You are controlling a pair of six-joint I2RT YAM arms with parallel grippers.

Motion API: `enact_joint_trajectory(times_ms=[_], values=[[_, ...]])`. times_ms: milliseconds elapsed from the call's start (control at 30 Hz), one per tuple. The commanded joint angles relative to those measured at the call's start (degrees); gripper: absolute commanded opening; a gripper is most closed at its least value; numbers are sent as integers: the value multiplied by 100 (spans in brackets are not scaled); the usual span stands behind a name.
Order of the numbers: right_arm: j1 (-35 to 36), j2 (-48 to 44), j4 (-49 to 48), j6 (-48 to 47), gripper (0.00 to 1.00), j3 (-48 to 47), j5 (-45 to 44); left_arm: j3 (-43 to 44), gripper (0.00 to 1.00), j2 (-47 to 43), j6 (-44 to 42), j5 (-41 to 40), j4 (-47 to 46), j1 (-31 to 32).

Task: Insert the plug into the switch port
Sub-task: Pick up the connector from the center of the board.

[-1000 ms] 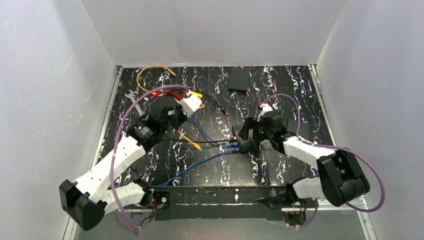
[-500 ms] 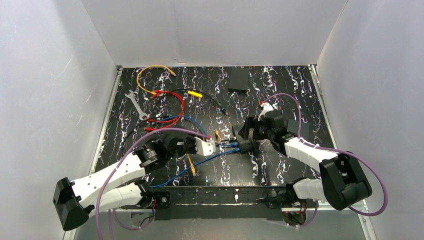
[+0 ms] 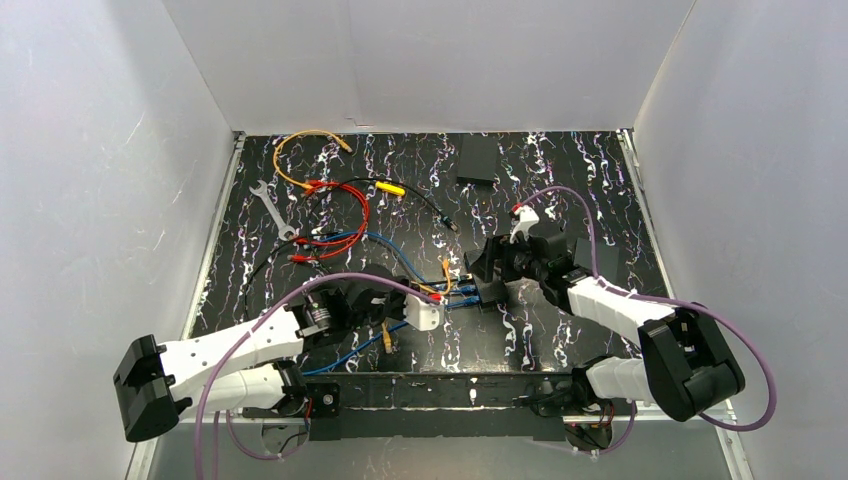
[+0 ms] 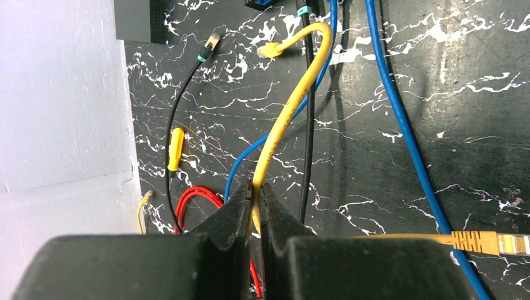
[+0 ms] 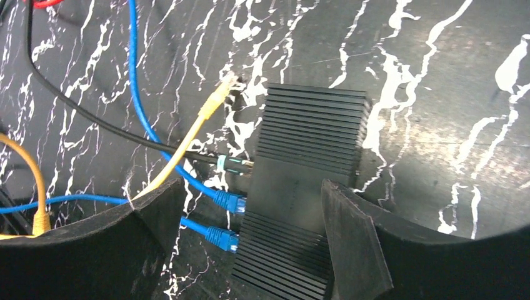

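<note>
The black ribbed switch [image 5: 306,187] lies under my right gripper [image 5: 250,187], which is open with one finger on each side of it. Two blue plugs [image 5: 230,201] and a black cable with a teal plug [image 5: 232,164] sit in its left-side ports. My left gripper [image 4: 256,190] is shut on the yellow cable [image 4: 294,100]. Its yellow plug [image 5: 225,84] hangs free by the switch's far left corner, outside any port. From above, the left gripper [image 3: 432,300] is just left of the switch [image 3: 490,292], and the right gripper [image 3: 490,270] is over it.
A second black box [image 3: 477,160] lies at the back. A wrench [image 3: 268,205], red cables [image 3: 350,210], an orange cable loop [image 3: 300,140] and a yellow-handled tool [image 3: 390,187] lie at the back left. An orange plug [image 4: 481,240] rests near my left gripper. White walls enclose the table.
My left arm has swung from the back left down to the front centre, bringing the yellow cable up to the switch. The right gripper's jaws have narrowed a little over the switch.
</note>
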State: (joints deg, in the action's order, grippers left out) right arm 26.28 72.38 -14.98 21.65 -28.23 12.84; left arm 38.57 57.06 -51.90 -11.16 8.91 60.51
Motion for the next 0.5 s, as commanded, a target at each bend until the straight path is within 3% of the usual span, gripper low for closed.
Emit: enact_joint_trajectory(times_ms=[0, 300, 467], values=[[235, 60, -325, -280, 86, -69, 205, -84, 0, 18, -127, -150, -117, 134], [934, 330, 275, -673, 82, -688, -481, -160, 0, 96, -196, -154, -135, 397], [1203, 724, 784, -611, 72, -1229, -1028, -246, 0, 67, -286, -209, -159, 516]])
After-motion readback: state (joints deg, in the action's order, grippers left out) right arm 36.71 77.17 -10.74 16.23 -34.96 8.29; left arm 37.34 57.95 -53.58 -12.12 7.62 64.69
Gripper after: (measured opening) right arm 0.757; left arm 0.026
